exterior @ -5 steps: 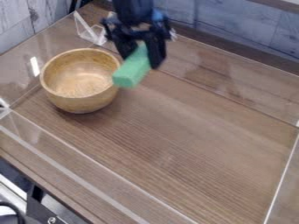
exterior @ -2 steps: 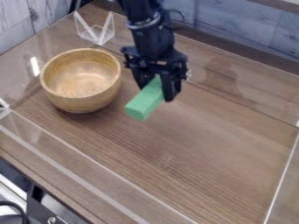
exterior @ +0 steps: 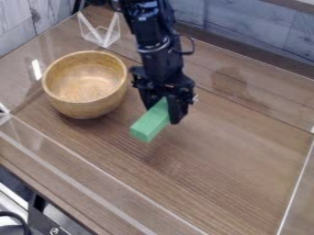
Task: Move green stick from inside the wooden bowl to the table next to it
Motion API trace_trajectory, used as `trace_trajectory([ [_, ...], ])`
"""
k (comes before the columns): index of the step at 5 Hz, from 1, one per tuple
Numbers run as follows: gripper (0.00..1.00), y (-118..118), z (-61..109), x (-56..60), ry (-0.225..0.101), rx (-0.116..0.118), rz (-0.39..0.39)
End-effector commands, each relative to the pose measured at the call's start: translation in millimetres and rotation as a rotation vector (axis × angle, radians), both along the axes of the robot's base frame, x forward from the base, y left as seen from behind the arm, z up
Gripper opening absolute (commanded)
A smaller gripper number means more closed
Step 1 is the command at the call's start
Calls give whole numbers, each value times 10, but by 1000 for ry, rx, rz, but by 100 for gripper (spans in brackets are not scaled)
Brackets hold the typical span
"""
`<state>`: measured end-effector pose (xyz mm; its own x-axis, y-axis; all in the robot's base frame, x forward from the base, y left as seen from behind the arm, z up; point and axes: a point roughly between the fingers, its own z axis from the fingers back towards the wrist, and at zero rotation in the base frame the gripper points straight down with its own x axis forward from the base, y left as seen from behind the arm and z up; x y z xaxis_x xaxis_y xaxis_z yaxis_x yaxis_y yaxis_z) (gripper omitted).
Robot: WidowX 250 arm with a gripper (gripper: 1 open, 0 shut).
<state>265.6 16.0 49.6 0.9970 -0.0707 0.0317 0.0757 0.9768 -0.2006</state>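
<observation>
Since the earlier frame, the green stick (exterior: 150, 123) and the gripper (exterior: 156, 97) have moved away from the wooden bowl (exterior: 86, 83), toward the middle of the table (exterior: 204, 163) and closer to the camera. The bowl has stayed where it was.

The gripper is clenched on the green stick, holding it near its upper end. The stick is now outside the bowl, to the right of it in the view and apart from its rim. It hangs tilted, its lower end slanting down toward the left of the picture. Whether that lower end touches the table cannot be told.

The dark robot arm (exterior: 152, 39) reaches in from the top of the picture. The bowl is light tan and round, with its opening facing up and its inside in view. Dark cables (exterior: 17, 218) lie at the lower left corner of the view.
</observation>
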Motion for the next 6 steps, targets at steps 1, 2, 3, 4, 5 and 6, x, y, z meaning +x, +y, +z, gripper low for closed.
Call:
trace_trajectory([
  [1,0,37,97,-26,-49,18,-21],
  [2,0,13,32,3,-53,31,15],
  [3,0,-5,-21,23,-53,41,43],
  [4,0,-2,-60,28,-52,49,103],
  [5,0,10,-85,30,-52,55,160],
  [6,100,-11,-141,-45,-45,51,161],
])
